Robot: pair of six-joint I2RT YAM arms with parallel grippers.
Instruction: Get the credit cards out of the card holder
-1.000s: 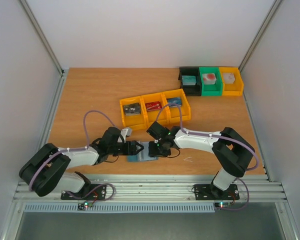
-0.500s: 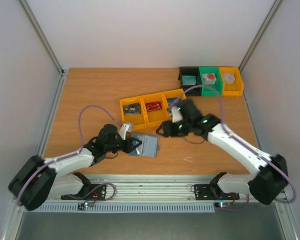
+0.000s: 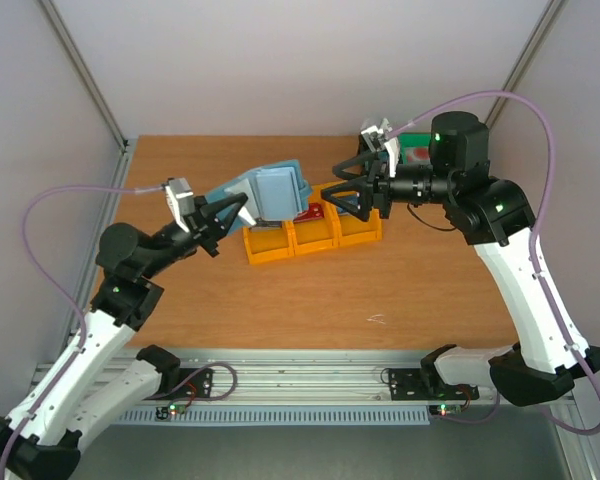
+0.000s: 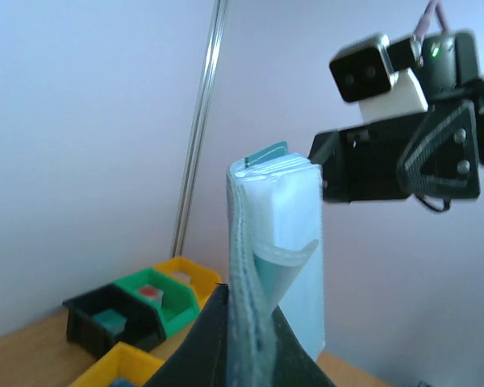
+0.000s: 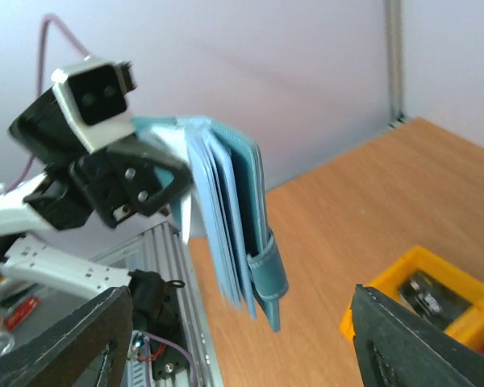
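Observation:
My left gripper (image 3: 232,208) holds the blue card holder (image 3: 272,190) in the air above the yellow bins, its jaws shut on the lower edge. In the left wrist view the card holder (image 4: 268,234) stands edge-on between my black fingers (image 4: 202,339). My right gripper (image 3: 346,190) hangs open just right of it, facing it without touching. From the right wrist the card holder (image 5: 235,214) droops with its strap down, between my wide-apart fingers (image 5: 73,339). A red credit card (image 3: 308,212) lies in the middle yellow bin and a dark grey one (image 5: 423,294) in another.
Three joined yellow bins (image 3: 325,238) sit mid-table, partly under the card holder. Black (image 3: 372,150), green (image 3: 418,158) and yellow (image 3: 468,165) bins stand at the back right. The aluminium rail (image 3: 300,375) runs along the near edge.
My left gripper closed on the card holder and lifted it off the table, up over the yellow bins. My right gripper opened wider and rose up to the card holder's right.

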